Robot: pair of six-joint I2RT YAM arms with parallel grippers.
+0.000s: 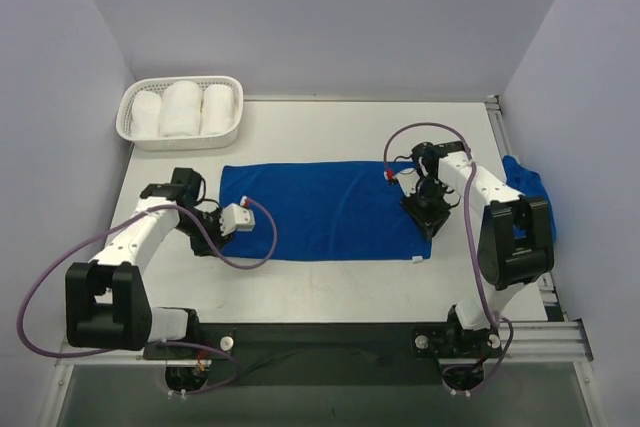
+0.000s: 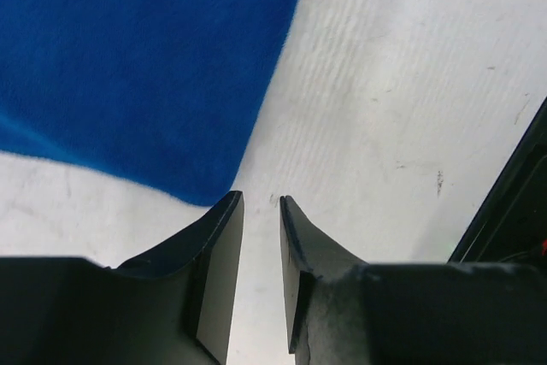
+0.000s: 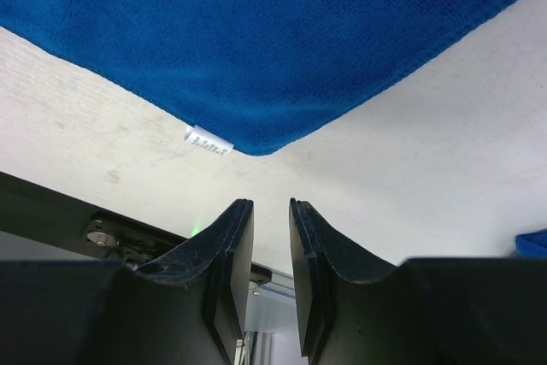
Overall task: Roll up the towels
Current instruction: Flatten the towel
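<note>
One blue towel [image 1: 320, 212] lies spread flat across the middle of the table. My left gripper [image 1: 225, 232] hovers low at its left end; in the left wrist view the towel [image 2: 145, 66] has a near corner just ahead of the gripper [image 2: 261, 198], whose jaws stand a narrow gap apart over bare table. My right gripper [image 1: 430, 227] is at the right end. Its jaws [image 3: 271, 203] are also slightly apart and empty, short of the towel [image 3: 273, 40] corner with a white label [image 3: 209, 141]. A second blue towel [image 1: 525, 182] lies bunched at the right edge.
A white basket [image 1: 180, 137] at the back left holds three white towel rolls [image 1: 182, 107]. The black front rail [image 2: 513, 211] runs along the table's near edge, close to both grippers. Pale walls close in the back and both sides.
</note>
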